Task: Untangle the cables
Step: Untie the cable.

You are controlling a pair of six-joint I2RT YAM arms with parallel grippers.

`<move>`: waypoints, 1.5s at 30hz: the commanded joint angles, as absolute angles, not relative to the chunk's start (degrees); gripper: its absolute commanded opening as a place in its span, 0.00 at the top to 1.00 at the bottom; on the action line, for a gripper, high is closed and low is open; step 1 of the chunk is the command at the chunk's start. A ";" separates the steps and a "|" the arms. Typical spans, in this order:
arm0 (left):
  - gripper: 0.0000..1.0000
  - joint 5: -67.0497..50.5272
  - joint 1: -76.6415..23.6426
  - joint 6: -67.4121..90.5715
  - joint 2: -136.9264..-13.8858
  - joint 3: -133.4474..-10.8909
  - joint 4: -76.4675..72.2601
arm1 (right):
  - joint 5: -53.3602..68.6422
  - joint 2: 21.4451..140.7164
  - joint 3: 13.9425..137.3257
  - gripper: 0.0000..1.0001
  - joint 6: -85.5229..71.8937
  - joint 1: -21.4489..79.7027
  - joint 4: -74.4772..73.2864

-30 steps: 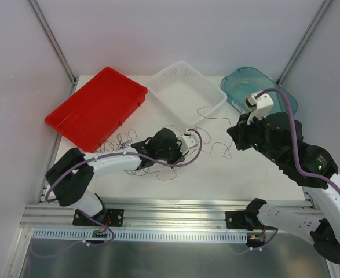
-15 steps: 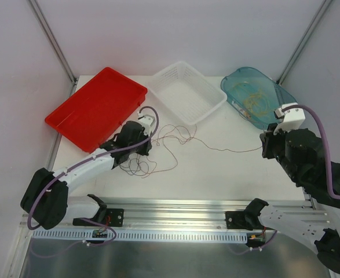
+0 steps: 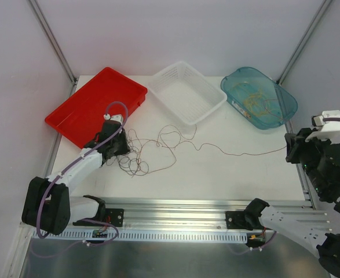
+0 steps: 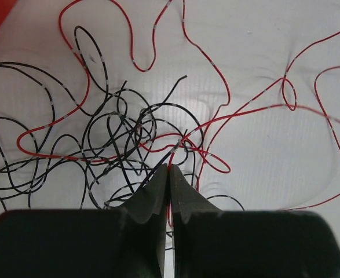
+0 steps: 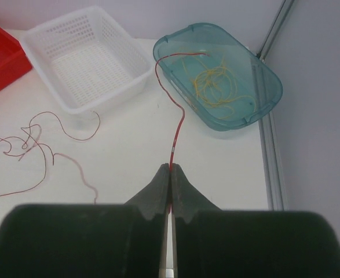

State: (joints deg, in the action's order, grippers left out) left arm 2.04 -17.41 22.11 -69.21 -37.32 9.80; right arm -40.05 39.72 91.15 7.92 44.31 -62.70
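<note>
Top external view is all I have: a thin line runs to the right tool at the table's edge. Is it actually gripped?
Observer: Yes. The right tool is shut on the red cable, pinched partway along its length.
Operator: And the other arm?
Observer: The left tool is shut too; red shows in the seam where it closes, so it seems to pinch red cable as well.
Operator: What is the clump there?
Observer: Mostly black cables in overlapping loops, with red threaded through.

The left arm [image 3: 77, 168] stretches forward and low, its end effector [image 4: 168, 168] pointing down with fingers pressed together. The right arm [image 3: 326, 168] sits bent at the far right, its end effector [image 5: 170, 167] pinching a red cable [image 5: 178, 124].
</note>
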 commanded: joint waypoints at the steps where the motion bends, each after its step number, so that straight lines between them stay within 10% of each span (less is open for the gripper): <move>1: 1.00 0.27 -16.52 24.08 -68.73 -38.05 10.90 | -39.03 39.63 92.55 0.99 9.40 44.12 -62.49; 14: 1.00 -11.22 -17.14 21.19 -68.29 -36.12 11.16 | -27.87 46.14 94.84 0.99 10.19 44.03 -53.18; 45: 0.98 -34.80 -62.23 12.74 -67.23 -52.21 9.32 | -18.28 60.73 90.43 0.99 4.29 42.89 -28.83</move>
State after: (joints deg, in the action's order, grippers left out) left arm -32.49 -62.28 14.06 -65.36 -52.99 10.13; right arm -17.21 61.87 84.90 2.42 43.40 -32.42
